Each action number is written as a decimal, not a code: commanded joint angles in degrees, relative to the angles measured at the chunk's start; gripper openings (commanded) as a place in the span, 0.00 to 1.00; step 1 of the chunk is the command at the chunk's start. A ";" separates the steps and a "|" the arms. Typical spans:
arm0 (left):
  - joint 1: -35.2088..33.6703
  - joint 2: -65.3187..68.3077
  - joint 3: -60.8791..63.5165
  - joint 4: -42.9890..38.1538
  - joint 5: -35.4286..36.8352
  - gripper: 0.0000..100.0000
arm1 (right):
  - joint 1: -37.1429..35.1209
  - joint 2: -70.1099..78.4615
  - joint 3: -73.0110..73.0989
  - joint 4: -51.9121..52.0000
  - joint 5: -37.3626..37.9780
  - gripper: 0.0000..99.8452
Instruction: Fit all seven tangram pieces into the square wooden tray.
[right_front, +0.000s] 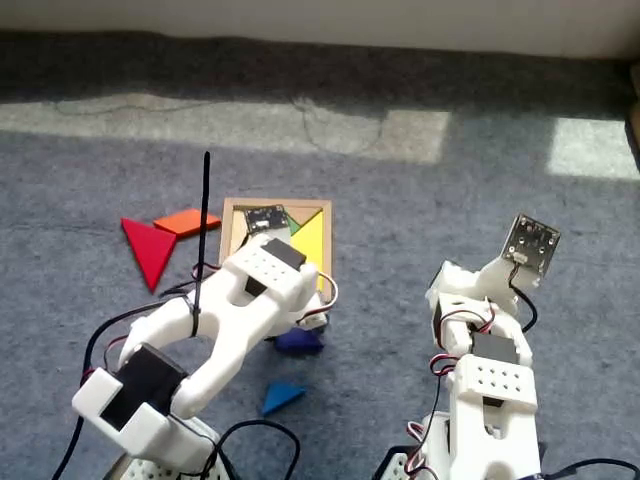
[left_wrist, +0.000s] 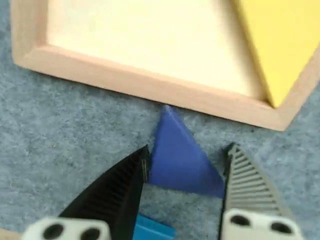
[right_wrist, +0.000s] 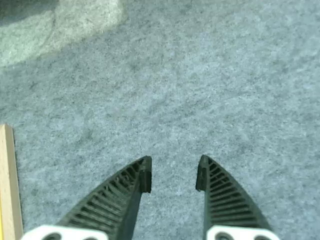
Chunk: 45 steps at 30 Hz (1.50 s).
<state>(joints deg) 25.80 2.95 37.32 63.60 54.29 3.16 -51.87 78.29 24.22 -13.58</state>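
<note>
The high view sits above and behind the two arms (right_front: 240, 310), looking down and forward over the grey carpet (right_front: 450, 190) to the tray (right_front: 275, 203). The left wrist view looks past the left gripper (left_wrist: 187, 150) from very near at the tray (left_wrist: 150, 87), which it shares with the high view. The right wrist view faces the grey carpet (right_wrist: 200, 75) closely, past the right gripper (right_wrist: 173, 172). A wooden strip (right_wrist: 7, 175) at its margin is probably that same tray.
</note>
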 joint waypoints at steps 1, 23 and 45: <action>0.04 0.84 -0.13 0.18 0.53 0.06 | -0.13 -0.84 -0.66 -1.01 0.70 0.16; 0.04 -20.97 -2.15 13.98 -15.12 0.00 | -0.13 -0.84 -0.66 -1.01 0.70 0.16; -40.66 -59.30 29.23 -2.55 -35.96 0.00 | -1.54 -0.84 -0.66 2.95 5.54 0.16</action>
<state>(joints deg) -9.45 -54.11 62.02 69.85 19.12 3.16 -51.87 78.29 24.22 -10.07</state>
